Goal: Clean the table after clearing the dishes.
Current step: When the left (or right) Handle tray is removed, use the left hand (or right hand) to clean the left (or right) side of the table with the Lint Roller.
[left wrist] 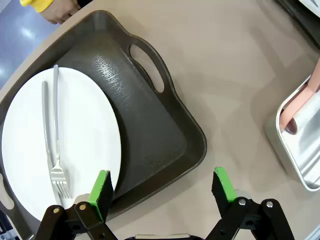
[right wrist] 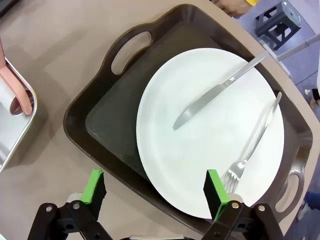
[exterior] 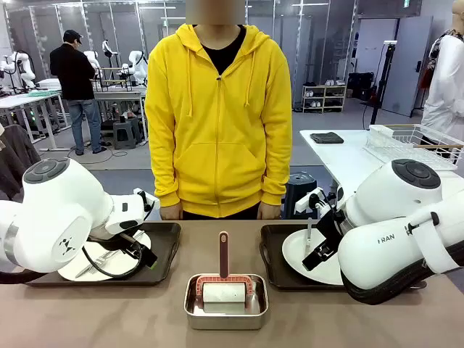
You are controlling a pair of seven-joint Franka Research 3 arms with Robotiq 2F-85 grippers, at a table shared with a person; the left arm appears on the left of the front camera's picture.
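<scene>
Left claw [left wrist: 162, 187]: jaws at full spread, nothing between the pads. It hangs over the near corner of the left tray [left wrist: 150, 130], one pad above the edge of the left plate [left wrist: 85, 130], the other above bare table [left wrist: 240, 75]. Right claw [right wrist: 155, 187]: likewise wide open and empty, poised over the near rim of the right tray [right wrist: 95, 120], with part of the right plate [right wrist: 210, 130] lying between its pads

We note each plate sits on its own tray; on the right plate a knife [right wrist: 220, 90] and fork [right wrist: 255, 142] lie across it. We judge each tray is meant to go off as one load, gripped by rim or handle slot, cutlery untouched. The wide spread suits straddling a rim

Both trays rest on the table, one to each side of the person [exterior: 217, 116]. Between them, nearer the robot's side, a steel pan [exterior: 226, 310] holds the roller [exterior: 223, 290], pink handle sticking out, parked for the cleaning step, we think

Clearing not yet begun. Risk: cutlery sliding if a tray tilts
</scene>
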